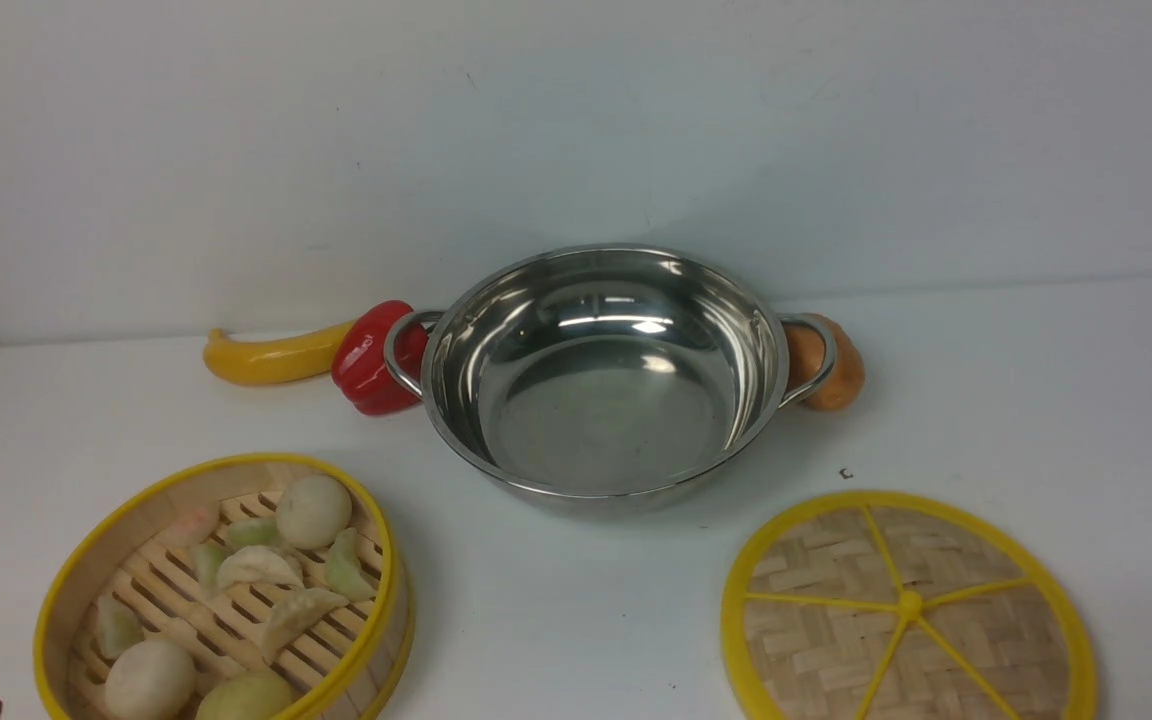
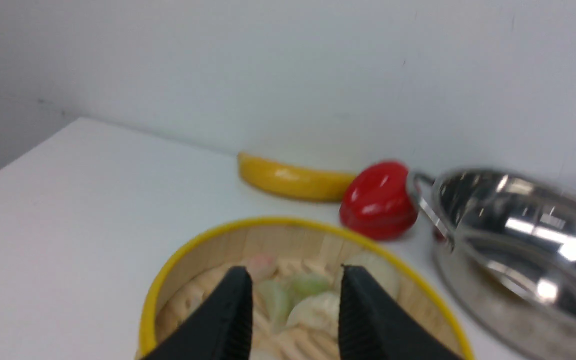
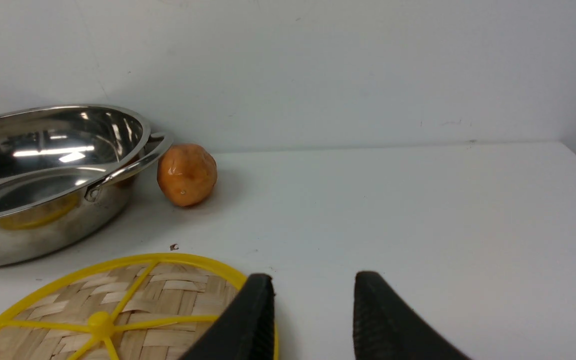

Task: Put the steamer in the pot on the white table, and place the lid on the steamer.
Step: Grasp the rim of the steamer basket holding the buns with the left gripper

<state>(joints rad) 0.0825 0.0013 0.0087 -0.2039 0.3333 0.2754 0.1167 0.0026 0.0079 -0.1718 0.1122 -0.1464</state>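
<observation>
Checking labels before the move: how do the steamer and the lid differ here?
The steamer is a deep basket; the lid is a flat disc. The steamer's slatted floor holds dumplings and buns; the woven lid carries nothing. The steamer sits front-left of the pot, the lid front-right. Both are round, yellow-rimmed bamboo on the table.

Off to my left I am seeing a yellow banana (image 1: 271, 358) lying along the foot of the pale wall (image 1: 576, 130), one end meeting a glossy red bell pepper (image 1: 371, 372) sitting just beside it. Well apart on my right, a round orange-brown potato (image 1: 844, 380) is resting, with a small dark speck (image 1: 845, 473) lying nearer me.
</observation>
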